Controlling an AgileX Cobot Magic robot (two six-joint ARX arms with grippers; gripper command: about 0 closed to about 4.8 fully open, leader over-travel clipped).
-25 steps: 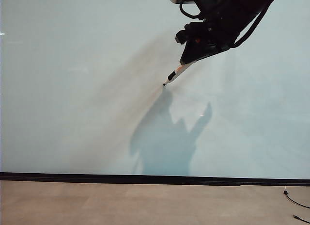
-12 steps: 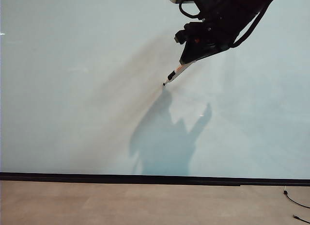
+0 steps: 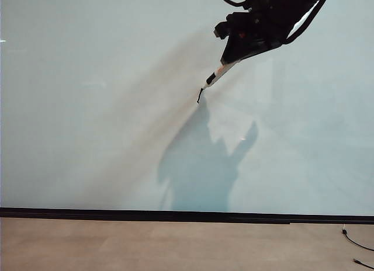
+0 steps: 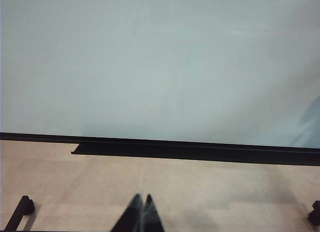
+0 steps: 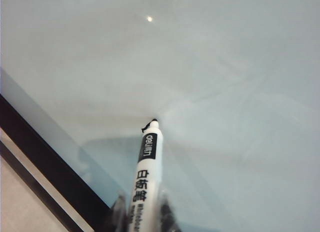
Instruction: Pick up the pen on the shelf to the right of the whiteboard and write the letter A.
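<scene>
The right gripper (image 3: 229,62) sits near the top of the board, at about 1 o'clock from the middle in the outside view. Its fingers are squeezed shut on the pen (image 3: 215,77). The pen points down toward 7 o'clock, and its black tip touches the whiteboard (image 3: 87,107). A tiny black stroke (image 3: 199,96) starts right under the tip. That is the first bit of the letter A. In the right wrist view the pen (image 5: 146,164) also meets the board, with a small dark mark (image 5: 146,126) beside the tip.

The left gripper (image 4: 140,214) rests low, far from the board, over the floor (image 4: 200,192). Its fingers are together and hold nothing.

I think the step now is drawing the first leg of the A. To do it well, the tip should keep a light, even push on the board so the line does not break. The hand should move slowly and straight, and the grip should stay tight so the pen does not slip or twist. Too hard a push could bend the pen sideways in the fingers.

Compared with one second ago, the right gripper is a little higher, toward 12 o'clock. The pen has moved up with it. Back then there was only a dot at the tip. Now there is a short line.
</scene>
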